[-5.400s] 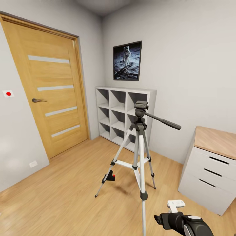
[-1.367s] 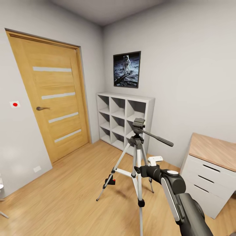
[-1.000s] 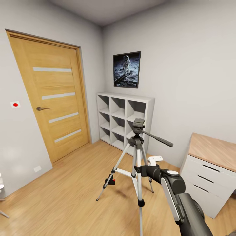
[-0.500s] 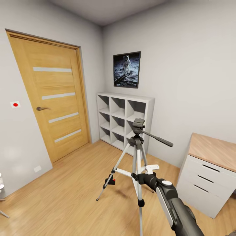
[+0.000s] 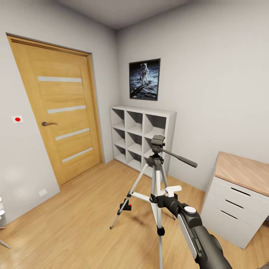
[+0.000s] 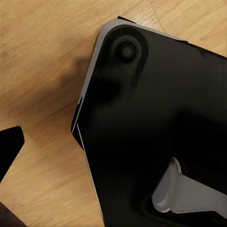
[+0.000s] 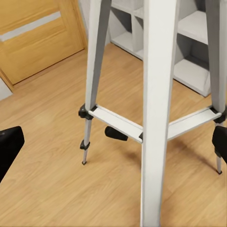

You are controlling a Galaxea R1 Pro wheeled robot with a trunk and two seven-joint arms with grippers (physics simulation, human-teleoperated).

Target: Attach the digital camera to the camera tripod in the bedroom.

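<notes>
A bedroom corner with pale grey walls and a light wood floor (image 5: pixel 74 224). The camera tripod (image 5: pixel 157 175) stands upright on the floor, its three silver legs spread, its dark head topped by a long pan handle that slants down toward the desk (image 5: pixel 243 172), a white drawer unit with a wooden top.

The right arm (image 5: pixel 198 235) reaches forward from the lower edge of the head view, and the right gripper (image 5: pixel 158 200) sits right at the tripod's near leg, at about the height of the leg braces. In the right wrist view, the near leg (image 7: pixel 158 104) rises directly between the two dark jaws, which stand wide apart at the picture's two edges, closed on nothing. Neither jaw touches the leg.

Beyond the jaws, past the leg braces, a small dark object with a red spot lies on the floor under the tripod; this looks like the digital camera (image 5: pixel 125 203), though it is too small to be sure. In the right wrist view it shows only as a dark shape (image 7: pixel 116 134) behind the brace.

Further beyond the jaws stand a white cube shelf (image 5: pixel 142 130), a framed astronaut picture (image 5: pixel 145 74) and a wooden door (image 5: pixel 59 112).

The left wrist view looks down at a black robot part (image 6: pixel 156 127) over the wood floor; how the left jaws stand cannot be told.
</notes>
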